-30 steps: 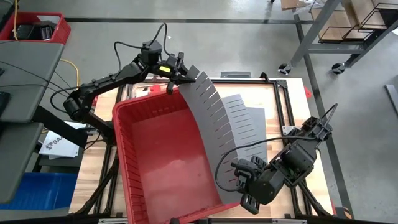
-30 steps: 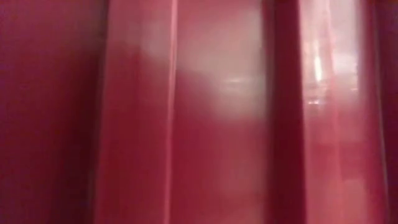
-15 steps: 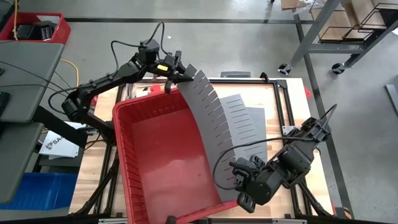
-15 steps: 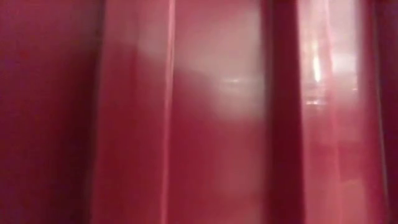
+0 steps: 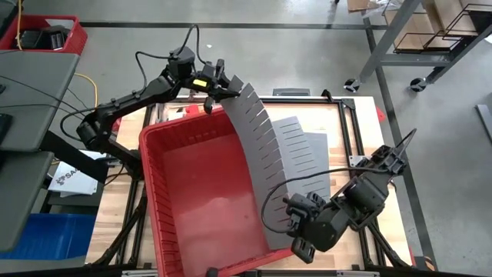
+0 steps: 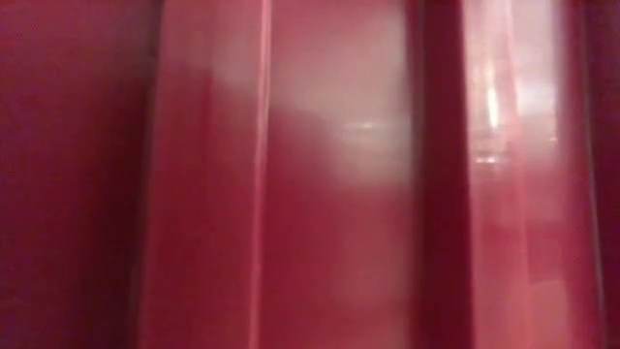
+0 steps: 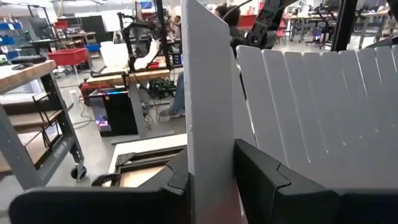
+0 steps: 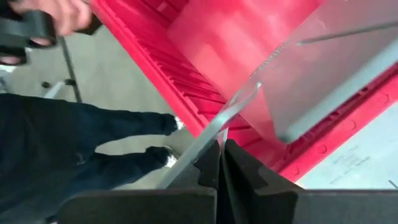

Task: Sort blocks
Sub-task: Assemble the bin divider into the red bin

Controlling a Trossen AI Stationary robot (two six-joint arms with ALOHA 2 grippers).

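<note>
Two arms are busy, and neither is anywhere near a brick yet. Biggest thing first: the large red plastic bin [image 5: 204,196] takes up most of the wooden worktop [image 5: 355,127], and everything else I'll place relative to it.

Next down, the long grey slotted divider sheet [image 5: 265,154] runs in a curve along the bin's right wall, standing on edge and bowed. More flat grey slotted sheets [image 5: 307,150] lie on the worktop just right of the bin.

The left gripper [image 5: 209,94] sits at the bin's far right corner, jaws clamped on the top end of that bowed sheet; the left wrist view shows the grey edge pinched between the dark fingers [image 7: 255,177]. The right gripper [image 5: 298,248] is at the bin's near right corner, jaws pressed together on the sheet's other end, which the right wrist view shows as a thin edge caught between the fingers [image 8: 245,177].

The blocks themselves: I can't spot a single one, the bin floor looks bare and the low view is just red wall.

So my read is this is still setup, fitting the divider before any sorting. Next move probably needs both ends lowered together so the sheet seats against the wall instead of springing out.
</note>
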